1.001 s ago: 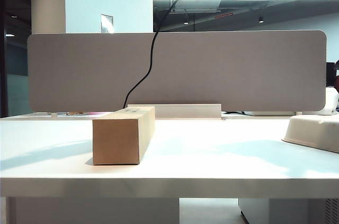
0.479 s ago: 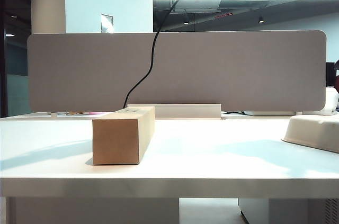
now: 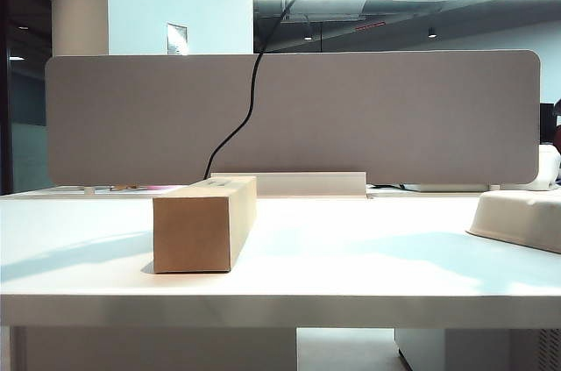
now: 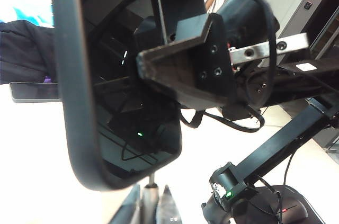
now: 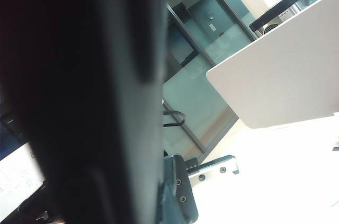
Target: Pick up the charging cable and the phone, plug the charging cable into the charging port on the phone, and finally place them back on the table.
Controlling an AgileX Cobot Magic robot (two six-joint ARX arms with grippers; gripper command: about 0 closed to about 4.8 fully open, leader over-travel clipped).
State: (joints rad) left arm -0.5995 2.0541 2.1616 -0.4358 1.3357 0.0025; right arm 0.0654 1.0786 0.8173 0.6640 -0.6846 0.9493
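Black glossy rectangular phone fills both wrist views, held well above the broad white table. The right gripper is clamped on it. The left gripper is pinched narrow on the silver plug tip of the long thin black charging cable, right at the phone's rounded end edge. Whether the tip sits in the charging port cannot be told.

Across the last second the exterior view shows no change: the cable hangs in the same curve in front of the grey fabric divider panel and drops behind the brown cardboard box. Probably the 2 grippers are at the fine alignment or insertion step, with the set-down not yet done.
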